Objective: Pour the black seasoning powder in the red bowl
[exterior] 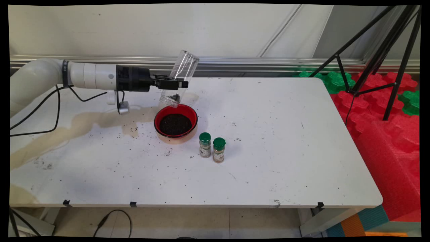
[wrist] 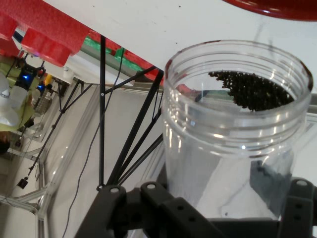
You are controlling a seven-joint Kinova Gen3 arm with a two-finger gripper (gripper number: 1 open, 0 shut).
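We find the gripper (exterior: 174,84) clamped across the body of a clear plastic jar (exterior: 179,76), the fingers pressing its wall from either side. The jar is held tipped well past level, its open mouth pointing down and its closed base raised toward the tabletop's far edge. The mouth hangs just above the far rim of a red bowl (exterior: 190,113), which stands toward the middle of the tabletop, nearer its far edge. The bowl holds a bed of dark granules (exterior: 175,124); a small remnant of the same material sits at the jar's mouth. We judge the tilt and position suited to emptying the jar into the bowl.

Two small green-capped spice jars (exterior: 212,147) stand upright, side by side, just beside the bowl toward the near edge. Stray grains and a tan stain (exterior: 80,124) mark the tabletop's left part.

The main view alone shows the bowl's contents and the spice jars. Both views show the jar's threaded neck and the granules clinging inside its lip.
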